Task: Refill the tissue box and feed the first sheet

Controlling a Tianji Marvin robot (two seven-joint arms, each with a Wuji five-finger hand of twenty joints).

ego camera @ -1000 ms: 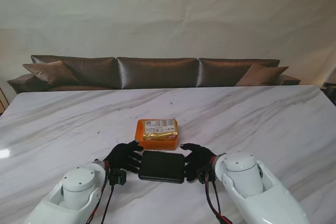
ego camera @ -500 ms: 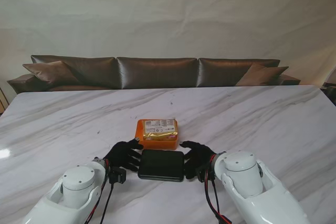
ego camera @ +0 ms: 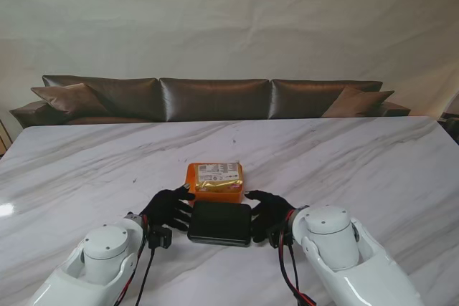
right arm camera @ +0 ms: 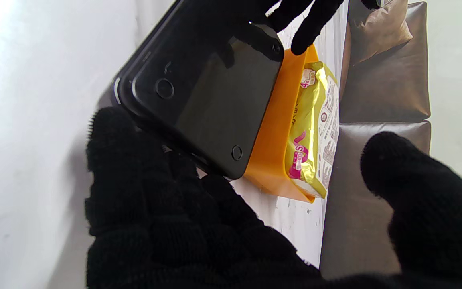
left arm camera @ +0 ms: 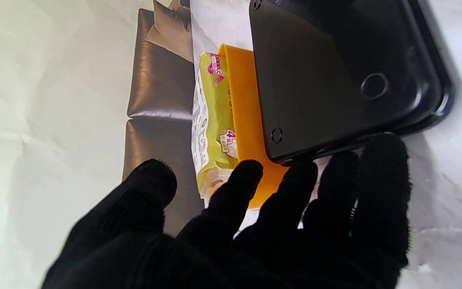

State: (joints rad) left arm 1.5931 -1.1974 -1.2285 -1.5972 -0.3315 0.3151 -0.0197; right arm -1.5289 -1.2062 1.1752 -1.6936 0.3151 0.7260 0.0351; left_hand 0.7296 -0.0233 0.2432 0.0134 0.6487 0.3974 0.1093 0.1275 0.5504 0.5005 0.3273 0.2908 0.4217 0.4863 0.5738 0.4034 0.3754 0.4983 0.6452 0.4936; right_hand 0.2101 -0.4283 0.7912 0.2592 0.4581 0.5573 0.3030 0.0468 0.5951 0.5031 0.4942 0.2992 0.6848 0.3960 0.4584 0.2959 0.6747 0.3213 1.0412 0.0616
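We are bracketing the flat black plastic tissue box (ego camera: 220, 223) above the white marble counter (ego camera: 358, 170), left hand (ego camera: 168, 209) and right hand (ego camera: 269, 214) touching its ends, fingers spread, holding it up between them. Just beyond it, the yellow tissue pack (ego camera: 217, 175) is lying in an orange tray (ego camera: 190, 180).

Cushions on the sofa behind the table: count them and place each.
2. One cushion leans at the sofa's left end, the other cushion at its right end. More may lie out of view.
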